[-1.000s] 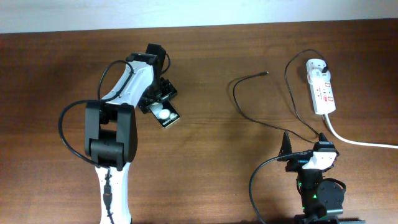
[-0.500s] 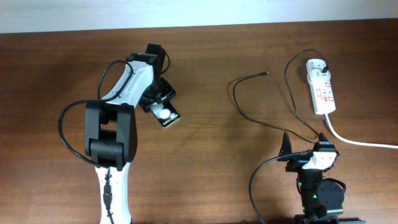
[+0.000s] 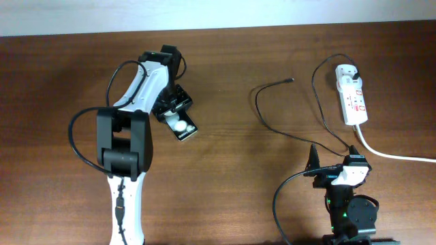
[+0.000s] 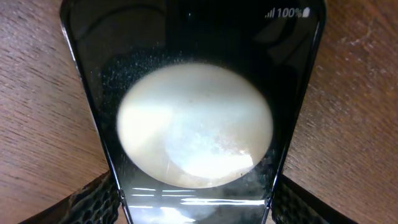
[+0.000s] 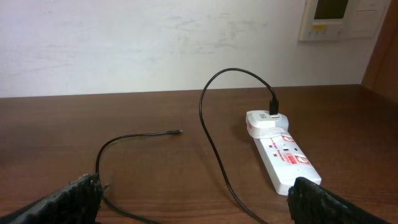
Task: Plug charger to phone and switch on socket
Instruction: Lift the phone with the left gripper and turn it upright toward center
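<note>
Black phone point(image 3: 182, 127) pinched between left gripper point(image 3: 176, 114) fingers, well left of socket point(image 3: 352, 95). Charger point(image 5: 200, 107) plugged at socket's far end, connector tip point(image 3: 291, 79) loose on wooden table point(image 3: 225, 190) left of socket. Right gripper point(image 3: 334, 158) spread wide, near side of socket.

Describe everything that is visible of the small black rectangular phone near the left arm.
The small black glossy phone lies flat, face up, diagonally on the brown wooden table. Its face shows a large white circle and "100%" in one corner. The left gripper straddles one end, fingers beside its long edges; contact is unclear.
</note>
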